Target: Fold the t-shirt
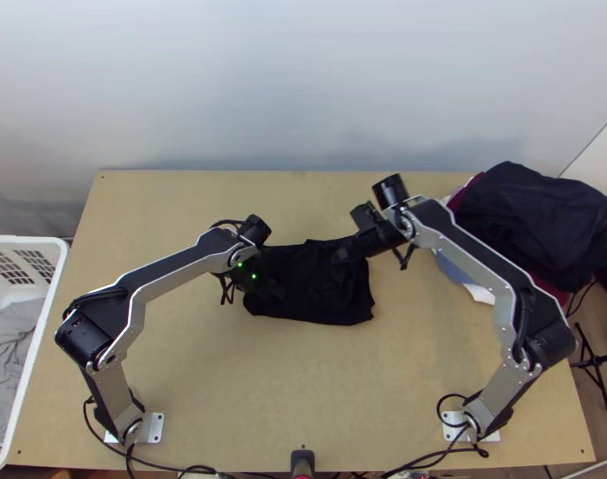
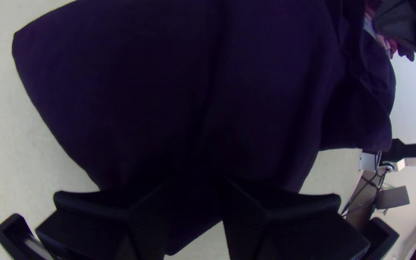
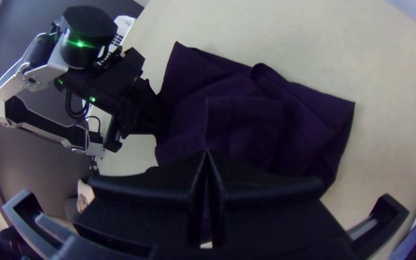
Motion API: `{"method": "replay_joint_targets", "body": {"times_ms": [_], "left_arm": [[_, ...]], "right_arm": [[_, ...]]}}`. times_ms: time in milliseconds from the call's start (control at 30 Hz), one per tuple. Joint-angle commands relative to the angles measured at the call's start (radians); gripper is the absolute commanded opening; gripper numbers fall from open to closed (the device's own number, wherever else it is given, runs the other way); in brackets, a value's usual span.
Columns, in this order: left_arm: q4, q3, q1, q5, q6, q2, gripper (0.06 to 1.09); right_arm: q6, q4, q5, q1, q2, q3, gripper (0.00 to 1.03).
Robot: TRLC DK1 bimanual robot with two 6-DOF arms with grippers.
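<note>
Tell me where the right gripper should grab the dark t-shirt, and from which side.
I'd open the right gripper and pinch the dark t-shirt's near right corner, coming from the right, one finger each side of the cloth. It juts out over bare table, apart from the left gripper.

We see the t-shirt [image 1: 327, 299] on the middle of the counter [image 1: 303, 383], between the two arms. The left end effector [image 1: 273, 290] is at its left part, the right end effector [image 1: 342, 254] at its far right part. A basket [image 1: 52, 295] stands left of the counter, with cloth [image 1: 12, 359] in it. At the far right corner we find a pile of clothes [image 1: 535, 215], reaching past the counter's edge. Behind the counter is a wall [image 1: 303, 80]; both arms' bases sit along the near side.
</note>
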Motion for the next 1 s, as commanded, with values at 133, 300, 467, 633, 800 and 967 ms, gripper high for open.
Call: {"method": "replay_joint_targets", "body": {"times_ms": [133,300,467,633,800,967], "left_arm": [[0.006,-0.013,0.012,-0.040,-0.006,0.015,0.49],[0.006,-0.013,0.027,-0.048,-0.004,0.013,0.49],[0.006,-0.016,0.032,-0.071,0.004,0.017,0.49],[0.006,-0.011,0.033,-0.083,0.010,0.029,0.49],[-0.014,-0.011,0.047,-0.085,0.031,0.012,0.49],[-0.087,0.007,0.042,-0.085,0.050,-0.076,0.55]], "right_arm": [[0.047,0.055,-0.019,0.063,0.100,-0.090,0.03],[-0.002,0.075,0.104,0.036,0.105,-0.149,0.03],[-0.065,0.064,0.169,-0.073,0.030,-0.215,0.03],[-0.185,0.023,0.225,-0.188,-0.075,-0.265,0.03],[-0.215,-0.068,0.228,-0.280,-0.157,-0.259,0.03],[-0.209,-0.167,0.219,-0.302,-0.246,-0.251,0.22]]}}
